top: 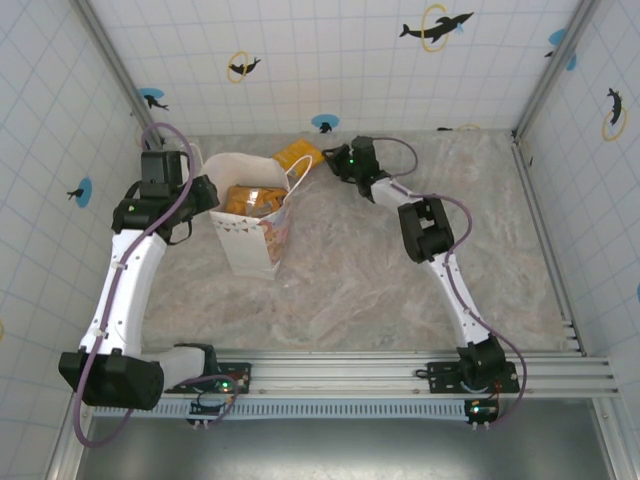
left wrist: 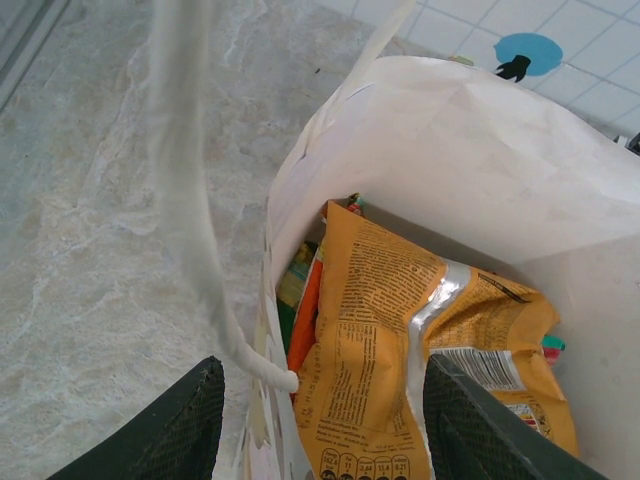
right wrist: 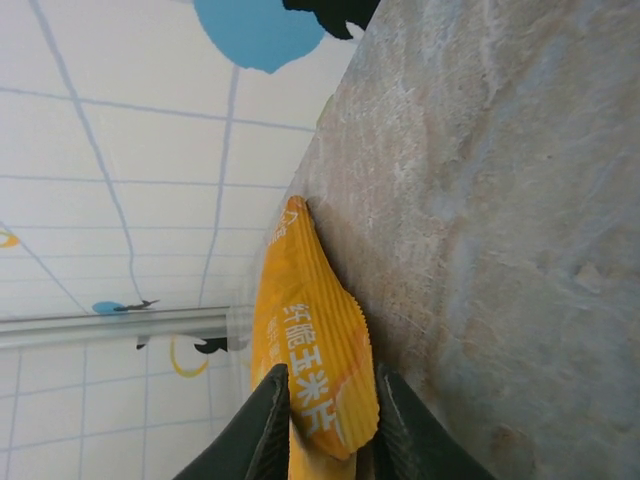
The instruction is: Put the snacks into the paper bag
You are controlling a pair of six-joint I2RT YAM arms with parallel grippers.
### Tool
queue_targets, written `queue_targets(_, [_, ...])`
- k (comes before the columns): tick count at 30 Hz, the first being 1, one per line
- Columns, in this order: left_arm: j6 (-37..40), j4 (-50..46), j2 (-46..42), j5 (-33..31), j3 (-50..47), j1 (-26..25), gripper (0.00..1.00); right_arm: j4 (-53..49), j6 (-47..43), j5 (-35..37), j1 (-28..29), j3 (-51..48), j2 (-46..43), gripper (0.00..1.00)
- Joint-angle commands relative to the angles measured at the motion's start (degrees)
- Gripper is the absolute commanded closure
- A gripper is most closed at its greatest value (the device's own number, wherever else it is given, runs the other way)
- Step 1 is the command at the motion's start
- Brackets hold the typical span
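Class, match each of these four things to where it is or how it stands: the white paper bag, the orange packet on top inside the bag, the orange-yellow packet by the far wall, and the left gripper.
Things
1. paper bag
2. orange packet in the bag
3. orange-yellow packet by the wall
4. left gripper

Places or states
A. between the fingers of the right gripper
B. stands upright on the table, mouth open
C. jaws apart, astride the bag's rim
D. lies on top of other packets

Pairs: 1-B, 2-D, 3-A, 4-C
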Motion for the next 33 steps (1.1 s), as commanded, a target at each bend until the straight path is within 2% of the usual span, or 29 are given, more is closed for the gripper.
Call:
queue_targets(1, [1.42, 1.14, -0.62, 0.85, -0.27, 0.43, 0.45, -0.58, -0.58, 1.42, 0.66, 1.77, 2.95, 0.87])
queue_targets(5, [1.55, 1.08, -0.72, 0.93, -0.36, 0.69, 0.45, -1.73, -1.81, 1.42, 0.56, 1.52, 1.83, 1.0])
queue_targets(10, [1.55, 1.05, -0.94, 0.88, -0.19, 0.77, 0.45, -2.39, -4.15, 1.77, 0.32, -1.65, -1.68, 1.0])
queue_targets(15, [1.46, 0.87, -1.07, 1.09, 0.11, 0.77, 0.45, -1.62, -6.65, 1.69, 0.16, -9.69, -8.16, 1.0])
queue_targets(24, [1.28, 0.7, -0.97, 1.91, 0.56, 0.74, 0.45, 2.39, -11.33, 1.4, -0.34, -31.53, -23.97, 1.0])
queue_targets(33, [1.74, 0.09, -1.21, 2.29, 1.31, 0.77, 0.46, 4.32, -16.97, 1.27, -2.44, -59.34, -44.55, 1.0])
